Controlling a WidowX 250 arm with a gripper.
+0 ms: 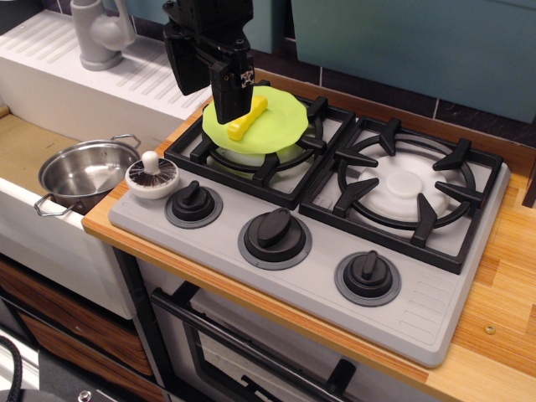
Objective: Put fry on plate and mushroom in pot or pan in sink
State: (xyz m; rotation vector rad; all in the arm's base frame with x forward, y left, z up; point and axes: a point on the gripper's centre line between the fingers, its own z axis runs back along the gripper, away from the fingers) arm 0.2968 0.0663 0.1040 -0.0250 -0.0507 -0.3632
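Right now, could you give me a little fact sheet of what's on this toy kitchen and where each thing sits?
fry: lying on the plate, free of the end effector
plate: on the left burner grate of the stove
mushroom: gills up, on the stove's front-left corner
pot: in the sink, empty
end effector: raised above the plate's left edge, holding nothing
faucet: behind the sink

Bright, even overhead light, w/ soft shadows only. Glare on steel pot [84,172] left of and below gripper [209,75]; gripper itself dark, low detail. Sharp mid-frame, slight softness toward bottom-left corner. No obvious edge distortion.
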